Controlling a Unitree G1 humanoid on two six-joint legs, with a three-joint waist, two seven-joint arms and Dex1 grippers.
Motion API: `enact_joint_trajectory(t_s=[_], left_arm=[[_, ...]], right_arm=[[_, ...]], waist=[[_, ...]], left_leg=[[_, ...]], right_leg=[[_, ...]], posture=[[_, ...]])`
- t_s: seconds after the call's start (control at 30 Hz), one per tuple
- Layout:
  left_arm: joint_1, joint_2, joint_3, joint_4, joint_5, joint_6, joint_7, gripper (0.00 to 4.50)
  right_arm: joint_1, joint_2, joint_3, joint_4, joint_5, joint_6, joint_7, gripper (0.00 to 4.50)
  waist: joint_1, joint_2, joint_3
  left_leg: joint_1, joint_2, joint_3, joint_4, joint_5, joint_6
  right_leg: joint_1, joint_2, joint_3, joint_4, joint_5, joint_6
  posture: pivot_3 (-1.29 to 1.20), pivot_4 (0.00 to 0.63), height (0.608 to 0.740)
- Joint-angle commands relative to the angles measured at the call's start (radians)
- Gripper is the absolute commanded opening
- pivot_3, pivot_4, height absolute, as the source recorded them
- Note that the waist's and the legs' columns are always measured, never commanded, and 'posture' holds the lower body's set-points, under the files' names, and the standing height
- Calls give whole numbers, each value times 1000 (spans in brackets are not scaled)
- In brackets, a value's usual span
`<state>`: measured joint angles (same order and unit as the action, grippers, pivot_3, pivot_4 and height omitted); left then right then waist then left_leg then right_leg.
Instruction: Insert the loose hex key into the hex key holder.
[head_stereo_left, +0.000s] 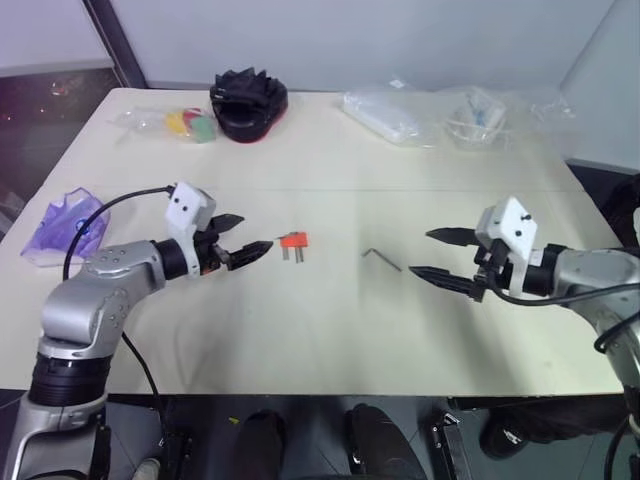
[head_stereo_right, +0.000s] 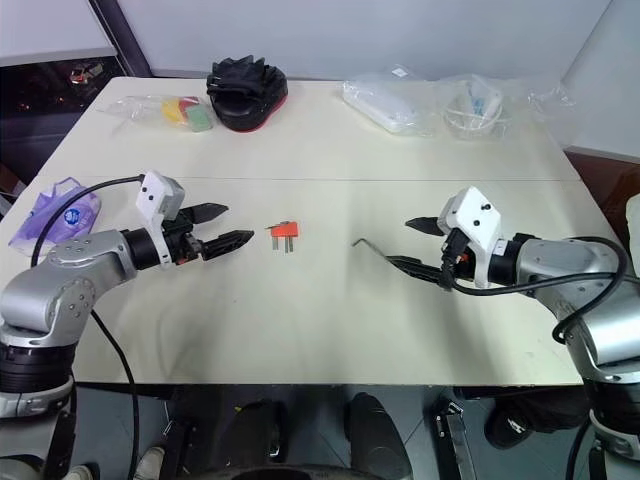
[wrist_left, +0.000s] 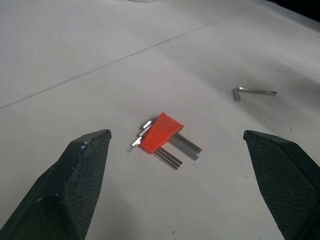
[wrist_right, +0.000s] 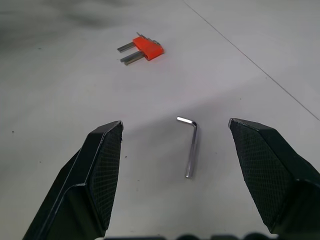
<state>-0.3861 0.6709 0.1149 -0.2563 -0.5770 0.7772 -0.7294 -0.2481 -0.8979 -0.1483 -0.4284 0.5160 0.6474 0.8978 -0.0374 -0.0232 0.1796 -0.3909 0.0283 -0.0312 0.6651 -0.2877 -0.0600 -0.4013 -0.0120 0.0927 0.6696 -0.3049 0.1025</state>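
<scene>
We are hovering our spread right gripper (head_stereo_left: 440, 255) just right of the key (head_stereo_left: 381, 258); spread left gripper (head_stereo_left: 245, 238) faces the holder (head_stereo_left: 293, 241).

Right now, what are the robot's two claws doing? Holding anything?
Left gripper: open, holding nothing, pointed toward the hex key holder.
Right gripper: open, holding nothing, near the loose hex key lying on the table.
</scene>
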Motion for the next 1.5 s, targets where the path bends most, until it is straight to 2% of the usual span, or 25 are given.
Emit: enact_joint_trajectory(t_s=[0.03, 0.73, 1.0, 1.03, 1.27, 1.5], left_arm=[[-6, 14, 42, -26, -4, -17, 8, 4438], [13, 17, 54, -37, -26, -3, 8, 4438], [20, 14, 54, -39, -24, -7, 20, 4438], [24, 12, 56, -42, -25, -6, 22, 4438], [75, 5, 31, -43, 22, -48, 36, 4438], [96, -6, 25, 14, 108, -136, 64, 4438]], right_arm=[[-29, -2, -2, -9, -2, -23, 5, 3560], [-82, 11, 43, 33, -25, -44, 15, 3560], [-126, 35, 85, 78, -62, -83, 15, 3560], [-145, 44, 122, 93, -91, -108, 22, 3560], [-334, 201, 357, 320, -272, -272, 57, 3560], [-512, 378, 489, 681, -428, -501, 93, 3560]], waist=[[0, 0, 0], [0, 0, 0], [-1, 0, 0], [-1, 0, 0], [-8, 0, 0], [-6, 0, 0]], left_leg=[[0, 0, 0, 0, 0, 0], [0, 0, 0, 0, 0, 0], [0, 0, 0, 0, 0, 0], [0, 0, 0, 0, 0, 0], [0, 2, 0, 0, 0, 0], [0, 1, 0, 0, 0, 0]], right_leg=[[0, 0, 0, 0, 0, 0], [0, 0, 0, 0, 0, 0], [0, 0, 0, 0, 0, 0], [0, 0, 0, 0, 0, 0], [-2, 0, 0, 1, 0, 0], [-3, -2, 0, 1, 1, -1]], posture=[[0, 150, 740], [0, 150, 740], [0, 150, 740], [0, 150, 740], [0, 150, 740], [0, 150, 740]])
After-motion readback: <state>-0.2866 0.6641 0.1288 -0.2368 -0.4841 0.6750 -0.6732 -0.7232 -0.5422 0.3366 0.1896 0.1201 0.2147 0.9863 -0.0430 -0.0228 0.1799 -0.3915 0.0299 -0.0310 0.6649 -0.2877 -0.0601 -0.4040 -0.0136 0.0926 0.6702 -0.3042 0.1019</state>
